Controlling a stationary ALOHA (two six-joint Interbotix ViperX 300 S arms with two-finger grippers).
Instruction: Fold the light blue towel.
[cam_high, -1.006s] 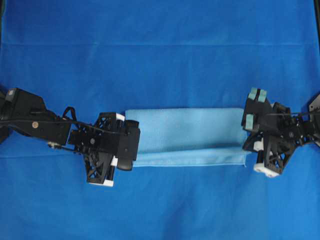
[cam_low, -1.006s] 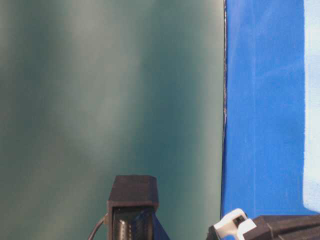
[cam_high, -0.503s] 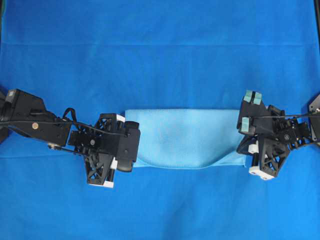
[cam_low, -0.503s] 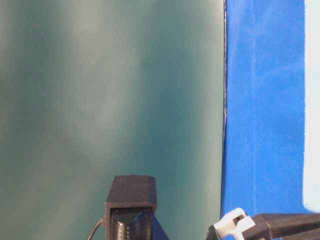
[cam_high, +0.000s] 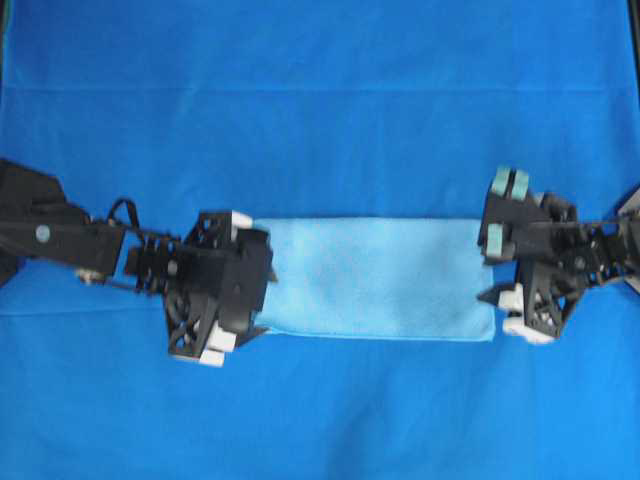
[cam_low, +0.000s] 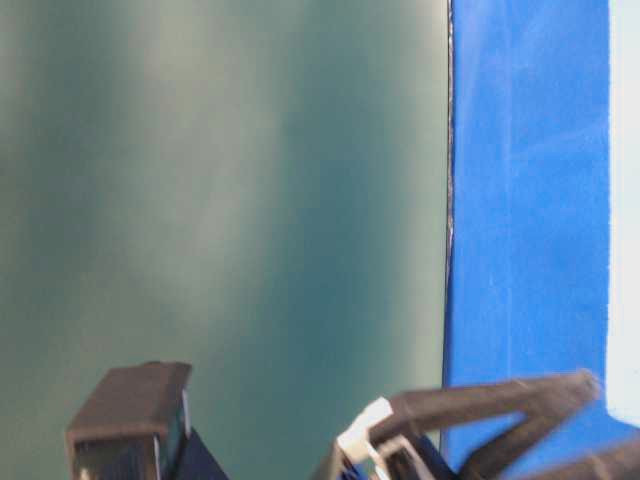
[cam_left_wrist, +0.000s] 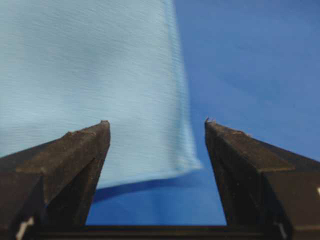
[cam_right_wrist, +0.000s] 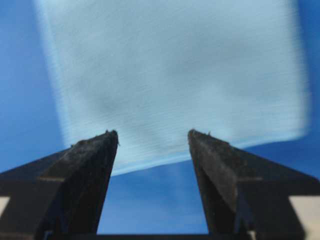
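The light blue towel (cam_high: 375, 277) lies flat in the middle of the royal-blue tablecloth (cam_high: 320, 100), folded into a wide rectangle w/ long sides running left-right in the overhead view. Its top edge looks straight; the bottom edge is slightly bowed near the left end. No wrinkles big enough to make out.

Left gripper (cam_left_wrist: 157, 131) sits at the towel's left short edge, raised well above the cloth. In the left wrist view both fingers (cam_left_wrist: 80, 155) stand well apart – jaws wide, nothing between them but tablecloth & the towel's corner. The towel's near corner hangs a bit off the surface there, w/ a dark shadow under it; it's well below the fingertips, not pinched. The frame is blurred, but the left finger is clear of the fabric.

Right gripper (cam_right_wrist: 153, 134) is at the towel's right short edge, near the bottom-right corner in the overhead view (cam_high: 505, 290). Right wrist view shows its fingers (cam_right_wrist: 90, 165) spread wide too – the towel's edge lies across the gap just past the tips, tablecloth showing below it. Nothing held.

Table-level view: mostly a blurry green backdrop (cam_low: 220, 180), a strip of tablecloth on the right, a pale sliver of towel at the far right edge (cam_low: 625, 200), & black arm parts along the bottom, smeared by motion blur.
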